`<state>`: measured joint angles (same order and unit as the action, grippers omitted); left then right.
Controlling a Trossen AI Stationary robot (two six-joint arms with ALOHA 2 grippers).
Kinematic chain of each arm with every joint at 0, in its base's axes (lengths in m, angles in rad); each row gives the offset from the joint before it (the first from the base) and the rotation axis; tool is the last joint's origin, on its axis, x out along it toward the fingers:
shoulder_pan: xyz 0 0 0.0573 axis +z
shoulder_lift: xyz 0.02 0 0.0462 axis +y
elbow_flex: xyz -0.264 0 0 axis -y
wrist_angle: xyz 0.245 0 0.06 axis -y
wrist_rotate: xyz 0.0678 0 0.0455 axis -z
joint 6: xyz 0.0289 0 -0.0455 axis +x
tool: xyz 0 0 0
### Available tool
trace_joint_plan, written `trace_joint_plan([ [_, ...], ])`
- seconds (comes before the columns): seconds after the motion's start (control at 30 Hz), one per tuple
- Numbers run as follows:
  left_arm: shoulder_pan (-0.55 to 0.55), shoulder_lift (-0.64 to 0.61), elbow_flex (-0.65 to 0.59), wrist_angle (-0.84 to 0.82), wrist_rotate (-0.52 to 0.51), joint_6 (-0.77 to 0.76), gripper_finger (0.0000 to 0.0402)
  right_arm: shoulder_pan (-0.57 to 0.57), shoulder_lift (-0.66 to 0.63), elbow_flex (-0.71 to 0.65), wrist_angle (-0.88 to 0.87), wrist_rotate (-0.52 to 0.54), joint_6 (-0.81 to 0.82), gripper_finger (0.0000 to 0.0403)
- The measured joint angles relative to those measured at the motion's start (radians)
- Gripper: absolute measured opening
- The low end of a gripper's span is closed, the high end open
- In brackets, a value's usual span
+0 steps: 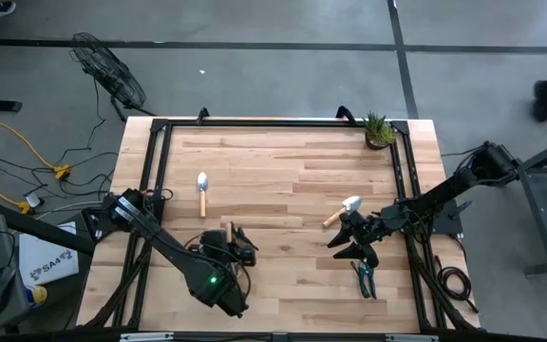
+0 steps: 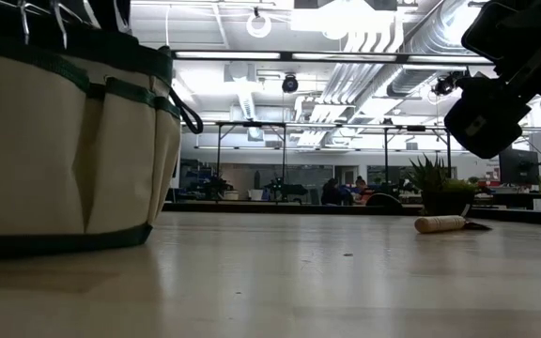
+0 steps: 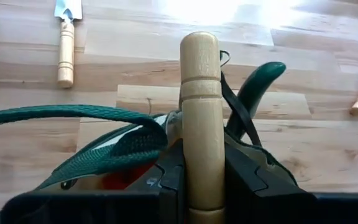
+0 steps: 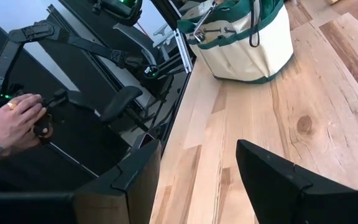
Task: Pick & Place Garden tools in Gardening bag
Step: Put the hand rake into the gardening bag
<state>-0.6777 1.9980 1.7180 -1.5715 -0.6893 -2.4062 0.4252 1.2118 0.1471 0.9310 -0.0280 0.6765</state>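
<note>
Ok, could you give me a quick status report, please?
Left gripper shut on wooden tool handle over gardening bag. Right gripper open, empty. Two trowels and pruners remain out. Nothing blocking.

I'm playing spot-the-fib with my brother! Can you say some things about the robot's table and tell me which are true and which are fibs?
1. The left gripper holds a wooden handle over the gardening bag. True.
2. The potted plant sits inside the bag. False: it stands at a table corner.
3. A trowel lies on the table. True.
4. The right gripper is squeezing a pruner. False: it is open and empty.
</note>
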Motion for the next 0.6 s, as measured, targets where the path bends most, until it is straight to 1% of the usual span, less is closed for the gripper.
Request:
trace_joint_plan([
  [0.27, -0.001, 0.0, -0.031, 0.0, 0.054, -0.01, 0.0058, 0.0, 0.0, 0.0, 0.0, 0.0, 0.0, 0.0204],
  [0.6, -0.001, -0.011, -0.034, 0.001, 0.056, -0.019, 0.0058, 0.0, 0.0, 0.0, -0.001, 0.0, 0.0, 0.0204],
])
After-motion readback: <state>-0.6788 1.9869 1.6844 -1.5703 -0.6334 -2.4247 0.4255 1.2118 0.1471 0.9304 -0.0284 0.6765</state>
